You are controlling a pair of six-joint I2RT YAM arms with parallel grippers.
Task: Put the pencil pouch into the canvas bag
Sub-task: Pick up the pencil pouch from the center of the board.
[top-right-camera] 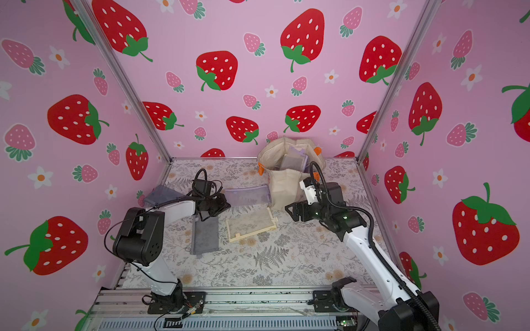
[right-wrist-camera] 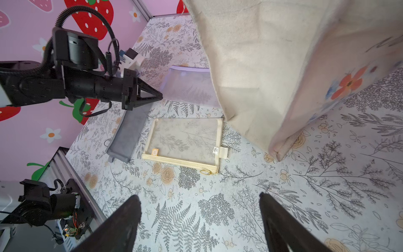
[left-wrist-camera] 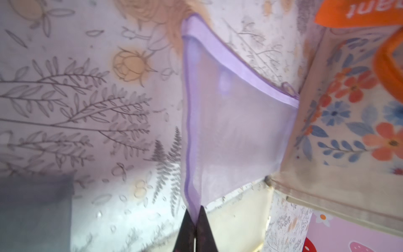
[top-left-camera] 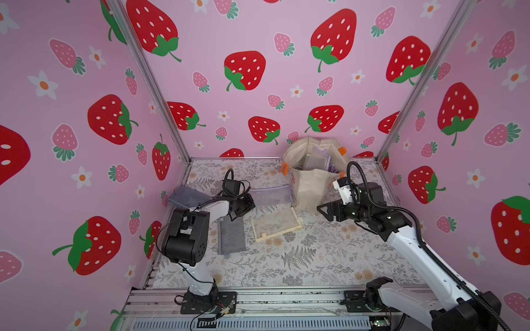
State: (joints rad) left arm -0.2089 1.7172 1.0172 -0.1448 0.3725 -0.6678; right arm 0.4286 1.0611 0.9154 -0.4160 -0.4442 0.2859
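Lilac mesh pencil pouch (left-wrist-camera: 235, 131) lies on table (top-left-camera: 315, 258) against canvas bag (top-left-camera: 311, 189); my left gripper (left-wrist-camera: 196, 220) clamps its free corner, thin edge easiest to lift. Right gripper (right-wrist-camera: 199, 220) hovers, jaws apart, beside bag, probably to grip the pouch too.

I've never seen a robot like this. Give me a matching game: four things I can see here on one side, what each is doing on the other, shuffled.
1. purple pouch
2. cream-edged pouch
3. canvas bag
4. right tool

A. open, holding nothing
B. pinched by the shut left tool
C. lying flat on the table, not gripped
D. standing near the back wall, pouches inside

Pairs: 1-B, 2-C, 3-D, 4-A.
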